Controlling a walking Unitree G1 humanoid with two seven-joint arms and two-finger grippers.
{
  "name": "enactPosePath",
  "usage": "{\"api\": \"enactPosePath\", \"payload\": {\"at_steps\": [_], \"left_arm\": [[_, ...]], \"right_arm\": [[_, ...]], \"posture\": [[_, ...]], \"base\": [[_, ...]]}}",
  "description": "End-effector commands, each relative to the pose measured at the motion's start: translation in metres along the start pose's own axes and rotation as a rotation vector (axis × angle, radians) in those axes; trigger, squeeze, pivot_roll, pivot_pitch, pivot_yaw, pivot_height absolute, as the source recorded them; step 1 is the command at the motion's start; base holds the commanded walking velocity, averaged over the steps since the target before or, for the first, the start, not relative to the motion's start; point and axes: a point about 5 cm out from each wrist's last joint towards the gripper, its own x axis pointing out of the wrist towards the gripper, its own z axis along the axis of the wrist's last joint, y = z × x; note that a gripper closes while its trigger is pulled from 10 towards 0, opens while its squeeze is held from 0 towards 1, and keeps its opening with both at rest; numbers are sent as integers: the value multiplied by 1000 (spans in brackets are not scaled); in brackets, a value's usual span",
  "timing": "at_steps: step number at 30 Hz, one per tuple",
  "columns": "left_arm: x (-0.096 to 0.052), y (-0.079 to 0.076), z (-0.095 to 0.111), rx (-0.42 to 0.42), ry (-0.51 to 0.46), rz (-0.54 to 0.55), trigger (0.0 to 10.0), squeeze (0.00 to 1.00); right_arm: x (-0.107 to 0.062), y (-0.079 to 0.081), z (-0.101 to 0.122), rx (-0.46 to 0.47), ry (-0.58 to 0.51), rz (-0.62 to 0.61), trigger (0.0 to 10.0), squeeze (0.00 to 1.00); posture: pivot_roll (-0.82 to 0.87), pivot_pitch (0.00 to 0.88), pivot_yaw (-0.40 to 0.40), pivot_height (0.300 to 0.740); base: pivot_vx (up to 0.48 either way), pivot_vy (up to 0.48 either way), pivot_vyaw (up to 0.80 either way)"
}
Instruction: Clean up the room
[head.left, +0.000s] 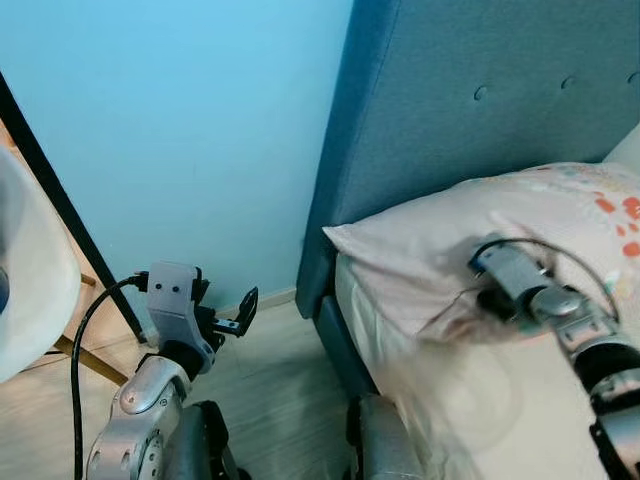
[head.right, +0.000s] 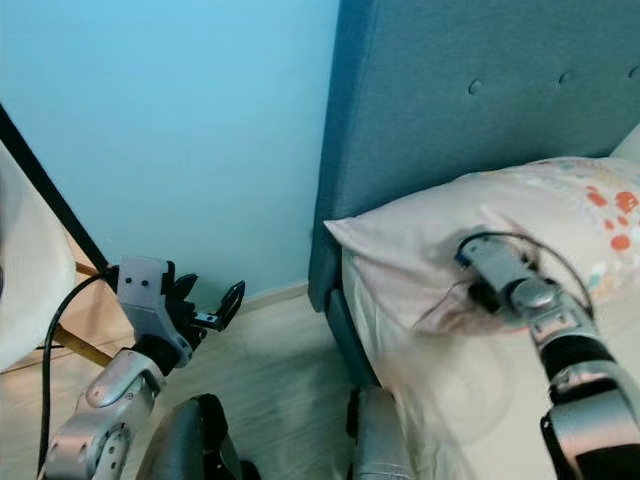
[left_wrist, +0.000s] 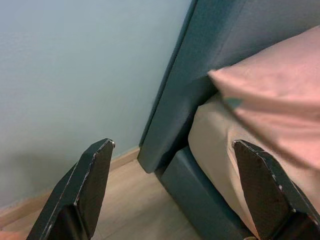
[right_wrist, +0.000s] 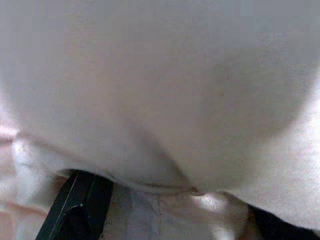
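Observation:
A pale pink pillow (head.left: 520, 215) with orange dots lies at the head of the bed, against the blue padded headboard (head.left: 450, 100). My right gripper (head.left: 468, 305) is pressed into the pillow's front edge and is open, with some of its fabric between the fingers. In the right wrist view the pillow cloth (right_wrist: 160, 100) drapes over the fingers (right_wrist: 75, 210), hiding their tips. My left gripper (head.left: 240, 312) hangs open and holds nothing, low over the wooden floor to the left of the bed. The left wrist view looks past its fingers (left_wrist: 95, 180) at the bed's corner.
The cream mattress (head.left: 480, 400) sits on a blue bed frame (head.left: 335, 340). A white chair (head.left: 30, 280) with wooden legs and a slanting black pole (head.left: 60, 200) stand at the left by the light blue wall (head.left: 180, 120). Wooden floor (head.left: 280, 380) lies between chair and bed.

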Motion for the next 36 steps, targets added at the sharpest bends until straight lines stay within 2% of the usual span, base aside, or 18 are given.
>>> {"api": "enactPosePath", "payload": {"at_steps": [1, 6, 7, 8, 10, 11, 12, 13, 14, 15, 18, 22, 23, 24, 26, 28, 31, 36], "left_arm": [[-2, -3, -3, -3, 17, -8, 10000, 0], [0, -3, -3, -6, 18, -9, 10000, 0], [2, -4, -3, -6, 16, -13, 10000, 0], [2, -4, -3, -6, 16, -13, 10000, 0], [7, -5, -3, 3, 16, -24, 10000, 0], [7, -5, -3, 3, 16, -24, 10000, 0], [9, -4, -3, 14, 16, -27, 10000, 0], [9, -4, -3, 14, 16, -27, 10000, 0], [10, -1, -3, 23, 17, -24, 10000, 0], [10, -1, -3, 23, 17, -24, 10000, 0], [16, 6, 0, 40, 4, -12, 10000, 0], [18, 7, 2, 41, -3, -12, 10000, 0], [22, 7, 3, 43, -10, -13, 10000, 0], [22, 7, 3, 43, -10, -13, 10000, 0], [30, 7, 7, 43, -36, -16, 10000, 0], [30, 7, 7, 43, -36, -16, 10000, 0], [39, 9, 12, 38, -47, -18, 10000, 0], [41, 16, 12, 57, -23, -10, 10000, 0]], "right_arm": [[-5, -18, -10, 70, 19, -85, 10000, 0], [-4, -14, -12, 84, 23, -62, 10000, 0], [0, 11, -15, 160, 12, 82, 10000, 0], [0, 11, -15, 160, 12, 82, 10000, 0], [0, 61, -18, 333, -29, 406, 10000, 0], [0, 61, -18, 333, -29, 406, 10000, 0], [-2, 76, -19, 407, -48, 509, 10000, 0], [-2, 76, -19, 407, -48, 509, 10000, 0], [-3, 82, -18, 469, -66, 570, 10000, 0], [-3, 82, -18, 469, -66, 570, 10000, 0], [-10, 88, -12, 594, -129, 722, 10000, 0], [-13, 89, -8, 603, -163, 774, 10000, 0], [-19, 89, 0, 642, -229, 842, 10000, 0], [-19, 89, 0, 642, -229, 842, 10000, 0], [-30, 75, 22, 769, -435, 887, 10000, 0], [-30, 75, 22, 769, -435, 887, 10000, 0], [-38, 53, 34, 942, -611, 867, 10000, 0], [-42, 47, 34, 991, -669, 850, 10000, 0]], "posture": [[-7, 270, -126, 567], [-11, 266, -126, 567], [-14, 244, -117, 567], [-14, 244, -117, 567], [-7, 218, -108, 567], [-7, 218, -108, 567], [-7, 206, -103, 567], [-7, 206, -103, 567], [-9, 189, -96, 567], [-9, 189, -96, 567], [-14, 156, -90, 567], [-15, 146, -89, 567], [-16, 126, -89, 567], [-16, 126, -89, 567], [-21, 90, -82, 567], [-21, 90, -82, 567], [-21, 56, -74, 567], [-17, 49, -72, 580]], "base": [[0, 0, 0], [0, 0, 0], [0, 0, 0], [0, 0, 0], [0, 0, 0], [0, 0, 0], [0, 0, 0], [0, 0, 0], [0, 0, 0], [0, 0, 0], [0, 0, 0], [0, 0, 0], [0, 0, 0], [0, 0, 0], [0, 0, 0], [0, 0, 0], [0, 0, 0], [0, 0, 0]]}}
